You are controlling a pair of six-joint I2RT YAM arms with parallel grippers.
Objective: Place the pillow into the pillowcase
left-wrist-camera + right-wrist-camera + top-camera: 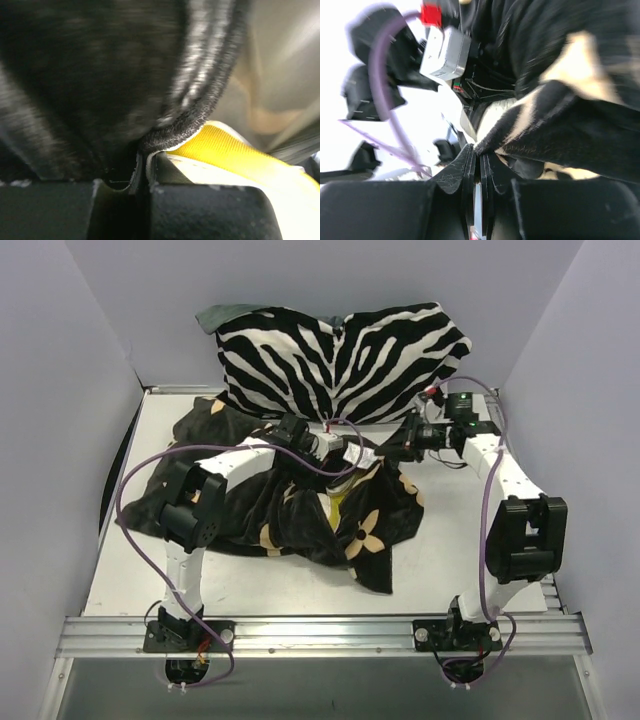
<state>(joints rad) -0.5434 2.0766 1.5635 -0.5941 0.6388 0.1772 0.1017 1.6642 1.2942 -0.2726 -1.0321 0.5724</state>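
**Both grippers clamped on the pillowcase, in front of the zebra cushion**

The pillowcase (290, 505) lies crumpled on the desk (450, 550) just in front of the zebra cushion (340, 360), with its far edge touching or nearly touching the cushion. The left gripper (348, 454) and the right gripper (393, 448) meet close together in front of the cushion's middle.

In the left wrist view, the left gripper (142, 167) has its jaws together on the pillowcase's black hem (200, 120). The pillow (225, 150) shows as a yellow edge band just beside that hem. From above only a yellow sliver (337, 500) shows, and the rest is under the fabric.

The right gripper (477, 155) is squeezed tight on a black-and-tan fold of the pillowcase (560, 130).
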